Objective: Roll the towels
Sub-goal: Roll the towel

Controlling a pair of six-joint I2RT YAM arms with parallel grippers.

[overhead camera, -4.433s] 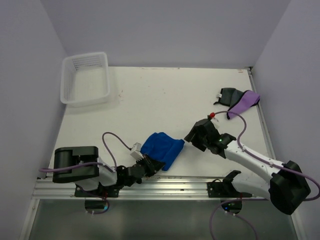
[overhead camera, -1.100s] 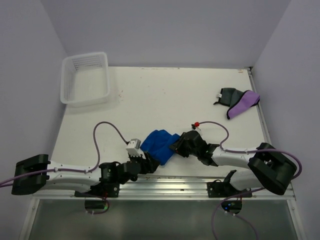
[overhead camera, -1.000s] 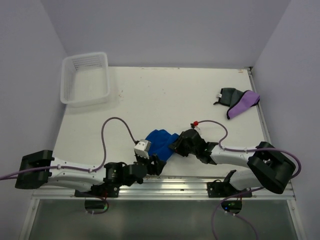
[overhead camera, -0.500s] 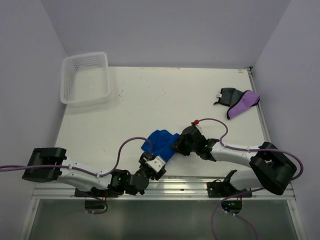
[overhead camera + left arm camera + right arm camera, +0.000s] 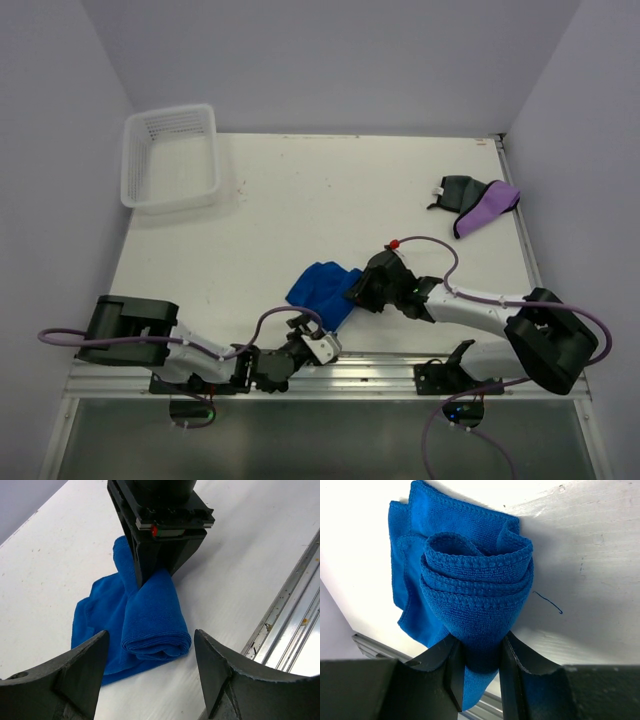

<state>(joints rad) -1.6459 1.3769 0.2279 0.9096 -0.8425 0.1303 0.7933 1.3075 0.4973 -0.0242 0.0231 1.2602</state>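
At the near edge of the white surface (image 5: 330, 200), by the ribbed metal rail (image 5: 380, 368), my left claw (image 5: 310, 345) hangs raised and released. Its two dark, blunt fingers (image 5: 75, 675) are spread wide on nothing, framing the open end of the roll just ahead of them.

At about 6 o'clock on the surface lies the blue towel (image 5: 318, 285), a soft looped-pile cloth with a stitched hem. One part of it is wound into a plump cylinder of three or four layers, and the rest lies flat and rumpled beneath and to one side.

My right claw (image 5: 362, 290) reaches in from 4 o'clock and is clenched on the far end of that roll. Seen from its own wrist, the black fingers (image 5: 452, 665) squeeze the coil into a narrow waist. A loose blue thread (image 5: 547, 602) lies on the surface beside the cloth.

Well apart, near the right edge at 2 o'clock, the purple towel (image 5: 488, 208) lies as a crumpled strip touching the dark grey towel (image 5: 458, 190), which is bunched just left of it. At 10 o'clock, in the far left corner, stands the white plastic mesh basket (image 5: 170, 110), rectangular with flaring latticed walls.
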